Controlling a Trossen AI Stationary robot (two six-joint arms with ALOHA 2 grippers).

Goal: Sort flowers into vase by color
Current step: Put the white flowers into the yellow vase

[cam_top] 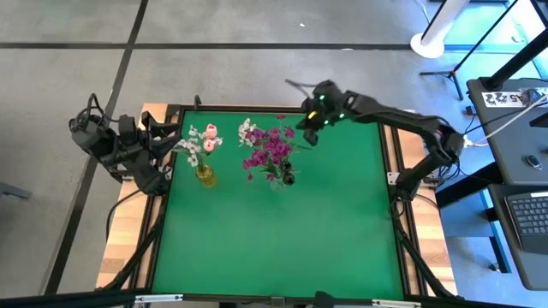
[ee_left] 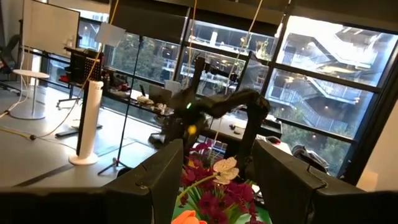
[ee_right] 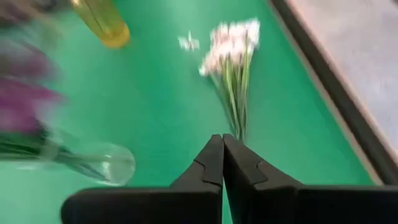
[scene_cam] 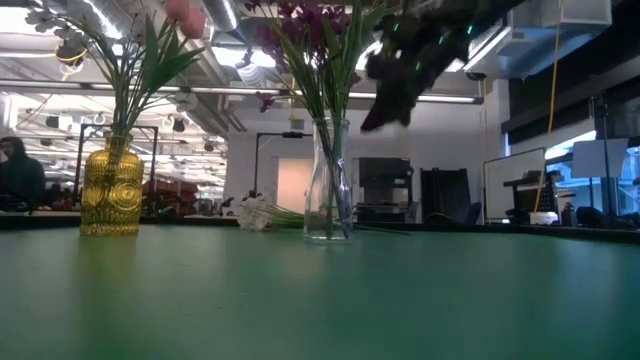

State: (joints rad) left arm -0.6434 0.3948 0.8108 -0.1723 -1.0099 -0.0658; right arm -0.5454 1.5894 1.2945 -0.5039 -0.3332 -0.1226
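The right end effector [ee_right: 222,144] was held shut and empty above loose white flowers [ee_right: 231,46] on the bench [cam_top: 282,231]. A clear vase [scene_cam: 328,180] and yellow vase [scene_cam: 111,187] were stood nearby. The left end effector [ee_left: 217,168] was parked part-open, empty

One camera hangs high up and looks straight down on the whole green table [cam_top: 282,231]. One sits low at the table's edge and looks flat across it into the room. Both see the yellow vase [cam_top: 205,175] and the clear vase [scene_cam: 328,180]. The left wrist camera looks out at the windows. The right wrist camera looks down, close to the table.
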